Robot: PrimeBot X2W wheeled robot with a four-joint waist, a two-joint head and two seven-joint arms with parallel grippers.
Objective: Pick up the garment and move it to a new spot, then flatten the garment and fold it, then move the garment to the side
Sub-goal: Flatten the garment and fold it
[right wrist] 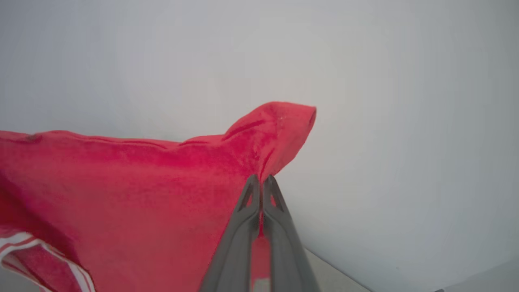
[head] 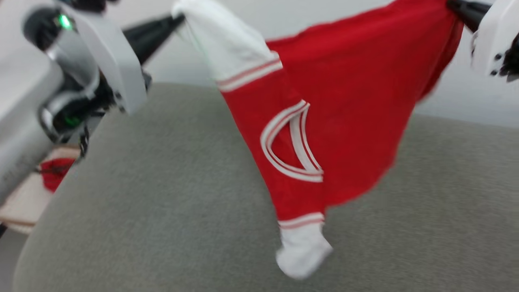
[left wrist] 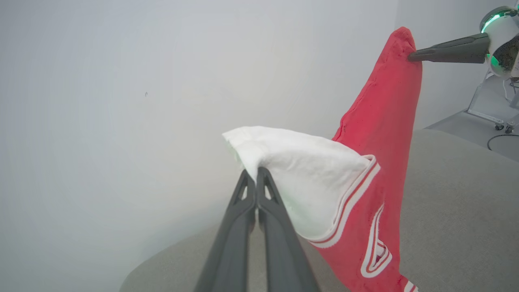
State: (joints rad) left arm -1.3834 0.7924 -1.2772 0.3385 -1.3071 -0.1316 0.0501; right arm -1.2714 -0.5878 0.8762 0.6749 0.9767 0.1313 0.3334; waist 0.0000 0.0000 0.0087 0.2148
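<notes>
Red jersey (head: 357, 101) hangs above grey upholstery (head: 162, 202), left gripper (left wrist: 256, 171) clamping white sleeve (left wrist: 308, 174), right gripper (right wrist: 261, 179) red corner; shallow pinches could slip.

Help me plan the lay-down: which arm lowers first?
Likely left: the left gripper pinches the garment's white sleeve, the side hanging lowest toward the cushion; the right gripper holds a red corner higher.

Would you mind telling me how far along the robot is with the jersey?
Done: the pick-up. The garment hangs in the air, a white sleeve pinched in the left hand and a red edge in the right hand. In hand: holding it stretched over the grey cushion. Left: laying it down, flattening, folding and moving it aside; none of that shows yet.
</notes>
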